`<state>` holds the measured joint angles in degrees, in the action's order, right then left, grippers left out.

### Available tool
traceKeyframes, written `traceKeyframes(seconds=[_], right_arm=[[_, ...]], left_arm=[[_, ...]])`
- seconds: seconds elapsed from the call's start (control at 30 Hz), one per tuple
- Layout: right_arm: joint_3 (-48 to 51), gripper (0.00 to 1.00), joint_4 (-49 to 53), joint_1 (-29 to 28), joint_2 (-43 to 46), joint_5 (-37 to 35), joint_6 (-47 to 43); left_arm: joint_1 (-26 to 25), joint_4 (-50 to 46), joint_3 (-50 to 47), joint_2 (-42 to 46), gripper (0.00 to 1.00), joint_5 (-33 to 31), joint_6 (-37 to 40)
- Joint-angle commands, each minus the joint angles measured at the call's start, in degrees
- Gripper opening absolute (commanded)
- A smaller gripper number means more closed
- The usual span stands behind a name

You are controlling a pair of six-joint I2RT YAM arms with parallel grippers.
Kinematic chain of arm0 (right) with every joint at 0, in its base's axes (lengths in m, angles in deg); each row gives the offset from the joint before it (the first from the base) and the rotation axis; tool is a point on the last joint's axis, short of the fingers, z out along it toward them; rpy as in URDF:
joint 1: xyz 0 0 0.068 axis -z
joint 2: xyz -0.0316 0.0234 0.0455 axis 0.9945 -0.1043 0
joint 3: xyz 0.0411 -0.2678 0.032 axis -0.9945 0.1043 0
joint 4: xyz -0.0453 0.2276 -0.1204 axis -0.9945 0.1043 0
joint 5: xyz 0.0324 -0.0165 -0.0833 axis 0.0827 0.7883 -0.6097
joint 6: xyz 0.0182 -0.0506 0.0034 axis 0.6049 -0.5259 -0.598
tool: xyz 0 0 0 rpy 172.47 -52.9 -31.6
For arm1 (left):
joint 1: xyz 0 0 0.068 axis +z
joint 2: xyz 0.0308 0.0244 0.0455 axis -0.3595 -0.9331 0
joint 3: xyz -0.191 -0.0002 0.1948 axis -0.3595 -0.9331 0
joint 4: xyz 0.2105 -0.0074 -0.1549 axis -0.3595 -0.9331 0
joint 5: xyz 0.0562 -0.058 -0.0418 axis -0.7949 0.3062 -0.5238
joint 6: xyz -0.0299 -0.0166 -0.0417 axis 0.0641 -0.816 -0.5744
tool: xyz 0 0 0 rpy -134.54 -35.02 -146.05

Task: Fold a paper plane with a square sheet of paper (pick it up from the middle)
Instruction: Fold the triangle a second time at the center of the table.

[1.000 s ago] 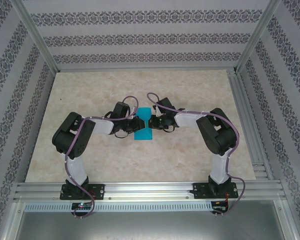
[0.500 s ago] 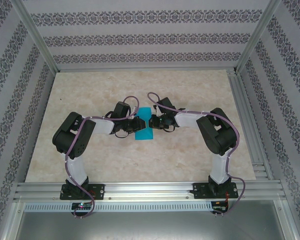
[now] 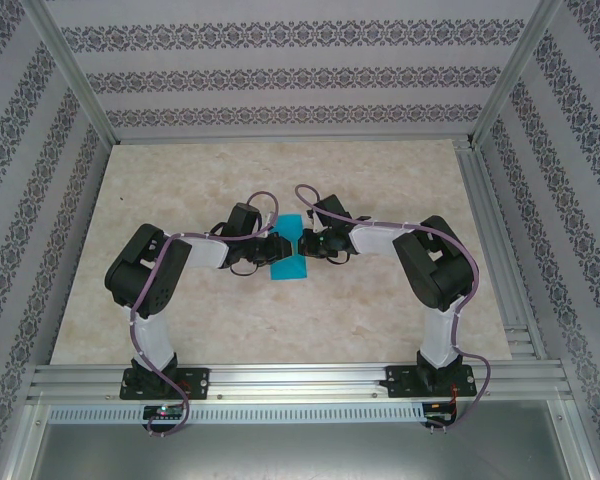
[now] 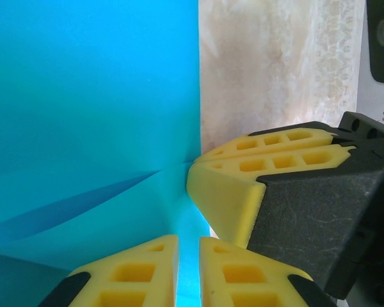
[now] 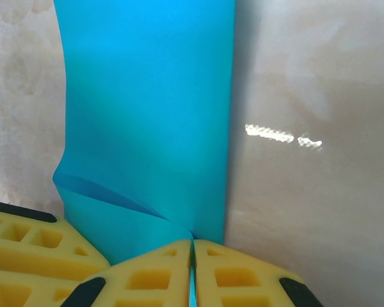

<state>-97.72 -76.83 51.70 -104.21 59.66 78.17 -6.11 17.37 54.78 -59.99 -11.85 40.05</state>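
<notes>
One square sheet of paper (image 3: 286, 266) is sitting in the middle of the table (image 3: 180, 300). Your left gripper (image 4: 189, 249) is hovering over the paper, jaws nearly shut. Your right gripper (image 5: 192, 249) is squeezing the paper tight, just beside the left one.

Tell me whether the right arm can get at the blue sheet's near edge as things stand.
Probably yes, once it lets go: the right pincer is shut on the square sheet of paper at its middle, and the near end lies bare. The left pincer crowds only that middle.
</notes>
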Motion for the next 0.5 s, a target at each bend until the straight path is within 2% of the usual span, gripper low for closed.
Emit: traceKeyframes(seconds=[0.0, 0.47], right_arm=[[0.71, 0.10, -0.56, 1.11, -0.62, -2.68, 1.19], [1.74, 0.07, -0.58, 1.65, -1.23, -2.71, 3.43]], left_arm=[[-0.86, 2.83, 0.08, 0.67, 0.18, 0.99, 0.12], [-0.92, 3.29, 0.49, 0.28, 0.17, 0.72, -0.18]])
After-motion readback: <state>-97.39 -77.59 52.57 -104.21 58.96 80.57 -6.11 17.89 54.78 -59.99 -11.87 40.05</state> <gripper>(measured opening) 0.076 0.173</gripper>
